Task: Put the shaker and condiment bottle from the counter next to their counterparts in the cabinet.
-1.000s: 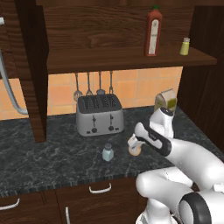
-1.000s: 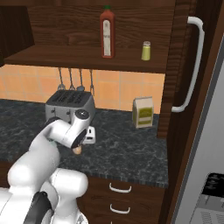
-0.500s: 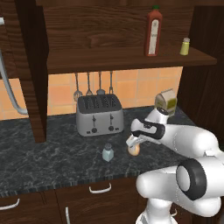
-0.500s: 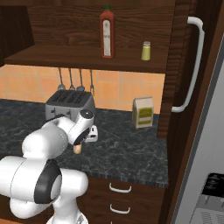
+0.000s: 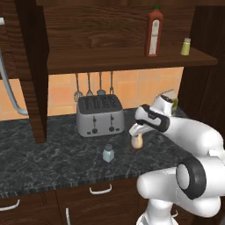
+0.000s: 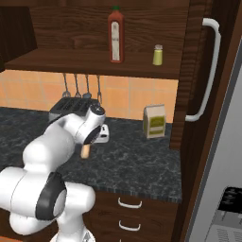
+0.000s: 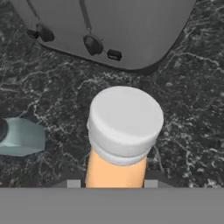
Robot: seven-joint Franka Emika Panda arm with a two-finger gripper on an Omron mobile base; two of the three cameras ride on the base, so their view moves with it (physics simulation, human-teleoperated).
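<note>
A grey toaster [image 5: 99, 115] is set against the orange tiled wall [image 5: 132, 88], beneath utensils [image 5: 93, 85] hung in a row. A pale carton [image 6: 154, 121] is stood upright further along, near a white handle [image 6: 208, 71].

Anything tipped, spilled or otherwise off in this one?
Nothing stands out. The condiment bottle is held upright just above the counter in the shut claw; the shaker is upright beside it, near the toaster.

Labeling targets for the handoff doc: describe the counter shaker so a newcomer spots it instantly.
Find the silver toaster on the black marbled counter. Just in front of it stands the shaker, small, pale blue-grey with a grey cap. The condiment bottle to its right is orange-tan, unlike it.
</note>
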